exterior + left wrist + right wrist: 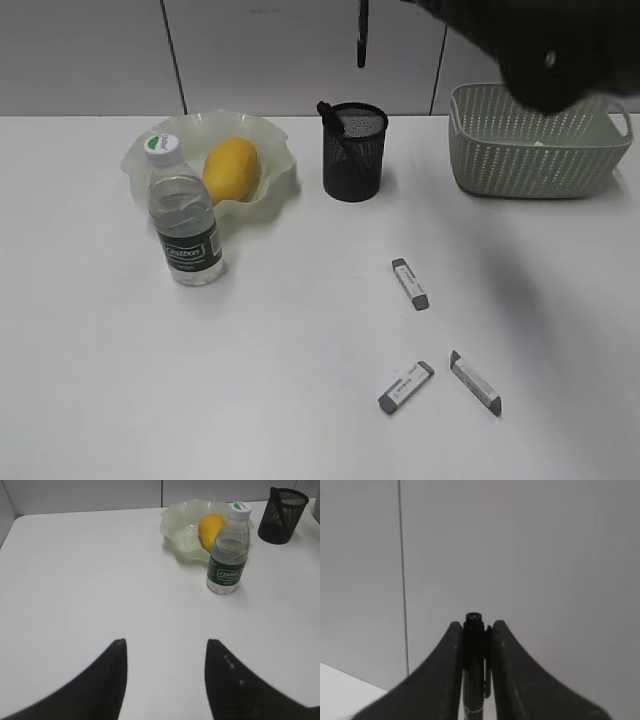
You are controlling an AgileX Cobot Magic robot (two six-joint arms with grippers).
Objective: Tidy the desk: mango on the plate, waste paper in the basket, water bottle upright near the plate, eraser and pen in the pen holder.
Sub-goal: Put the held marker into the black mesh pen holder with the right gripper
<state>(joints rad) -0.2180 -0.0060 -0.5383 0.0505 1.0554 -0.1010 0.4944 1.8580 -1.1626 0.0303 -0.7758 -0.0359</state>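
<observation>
The mango (231,170) lies on the green wavy plate (275,135). The water bottle (183,215) stands upright just in front of the plate, and shows in the left wrist view (228,555) too. The black mesh pen holder (354,155) has a dark pen leaning inside it. Three grey-and-white erasers lie on the desk (100,380): one (410,283) in the middle, two (406,387) (475,382) nearer the front. My right gripper (474,625) is shut on a black pen (362,40) hanging high above the holder. My left gripper (165,642) is open and empty over bare desk. No waste paper is clearly seen.
The green woven basket (480,160) stands at the back right, partly behind my blurred right arm (545,50). A grey panelled wall runs behind the desk.
</observation>
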